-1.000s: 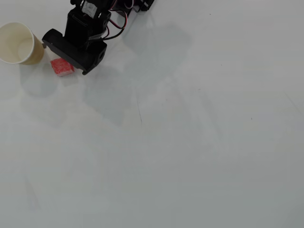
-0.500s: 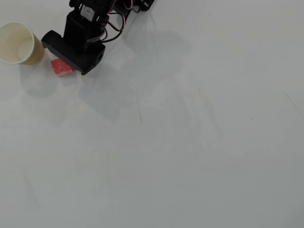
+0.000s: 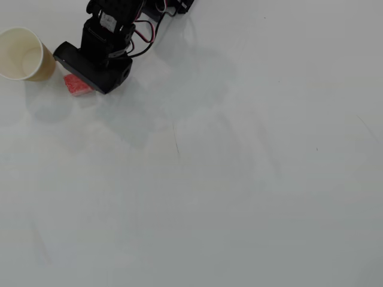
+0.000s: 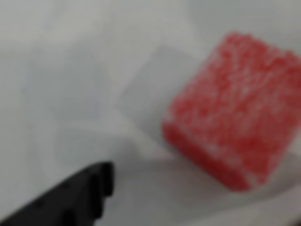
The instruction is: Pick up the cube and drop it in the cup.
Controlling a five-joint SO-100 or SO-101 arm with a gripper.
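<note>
Overhead view: small red speckled cube (image 3: 76, 85) sits on the plain white bench (image 3: 239, 179) near the top-left corner, just right of the tan paper cup (image 3: 24, 54) w/ white inside – cube and cup close but apart. The black arm head (image 3: 99, 57) w/ red and black wires hangs right over the cube's upper-right edge, covering part of it; from above the fingers are mostly hidden under the arm body, only small tips barely showing at its two ends. Wrist view gives what overhead can't: cube (image 4: 233, 110) close up and blurred, rough surface, lying flat on the bench w/ open bench around it. Only one black finger (image 4: 70, 200) shows, at the bottom-left corner, well clear of the cube – not touching it. The other finger is out of frame, but the fingers stand wide open; nothing is grasped. Cup doesn't appear in the wrist view.
</note>
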